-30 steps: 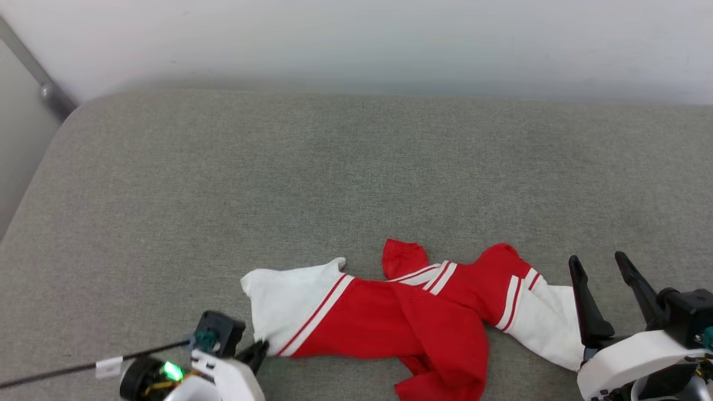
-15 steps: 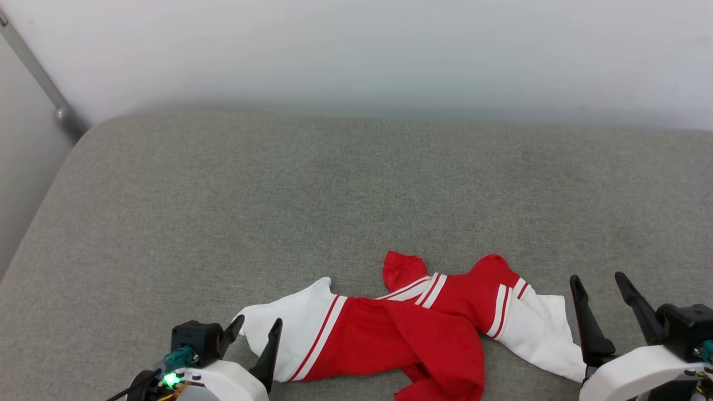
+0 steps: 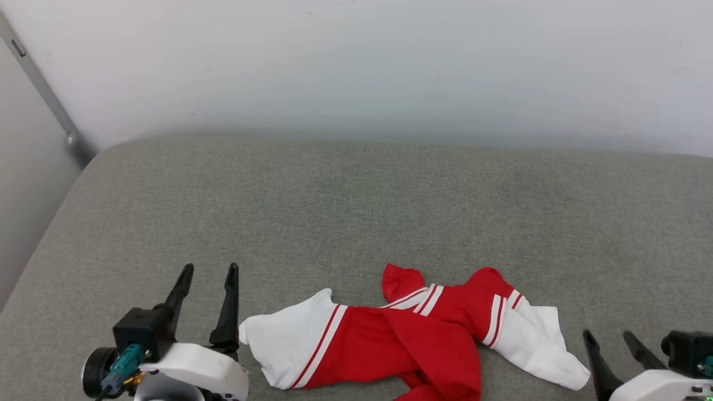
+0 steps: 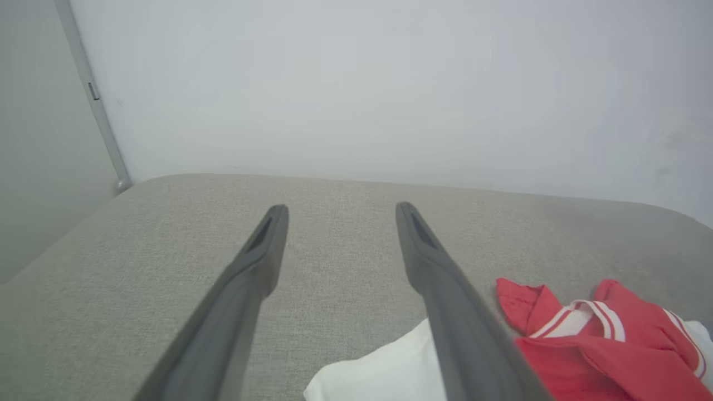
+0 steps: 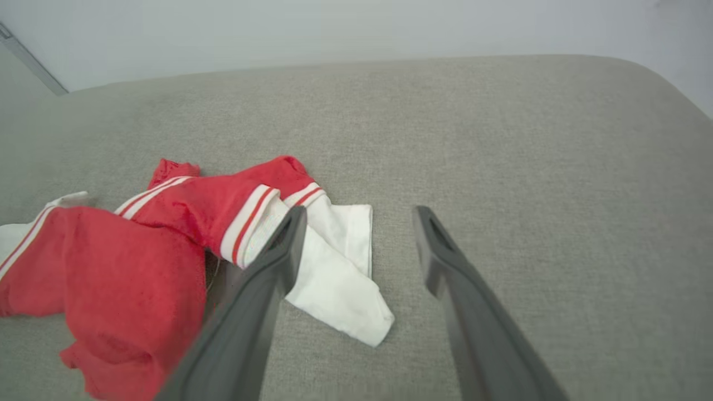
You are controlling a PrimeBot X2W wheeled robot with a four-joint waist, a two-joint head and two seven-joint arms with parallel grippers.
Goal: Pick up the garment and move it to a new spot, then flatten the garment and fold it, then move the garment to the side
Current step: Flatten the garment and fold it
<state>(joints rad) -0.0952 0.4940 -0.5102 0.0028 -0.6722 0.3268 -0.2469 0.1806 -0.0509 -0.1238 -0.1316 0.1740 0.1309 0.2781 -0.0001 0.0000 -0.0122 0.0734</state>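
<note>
The garment (image 3: pixel 412 345), a red jersey with white sleeves and striped trim, lies crumpled on the grey cushion near its front edge; it also shows in the left wrist view (image 4: pixel 601 345) and the right wrist view (image 5: pixel 167 245). My left gripper (image 3: pixel 209 273) stands open just left of the white sleeve, apart from the cloth, nothing between its fingers (image 4: pixel 262 262). My right gripper (image 3: pixel 610 337) is open at the lower right, beside the other white sleeve (image 5: pixel 334 262), holding nothing.
The grey cushion (image 3: pixel 356 211) stretches wide behind the garment, ending at a white wall (image 3: pixel 356 67). A grey metal bar (image 3: pixel 47 100) runs down the wall at the far left. The cushion's left edge drops off near that bar.
My left gripper let go of the white sleeve, opened, and drew back to the left of it. The head camera has tilted up. The right gripper stayed open.
</note>
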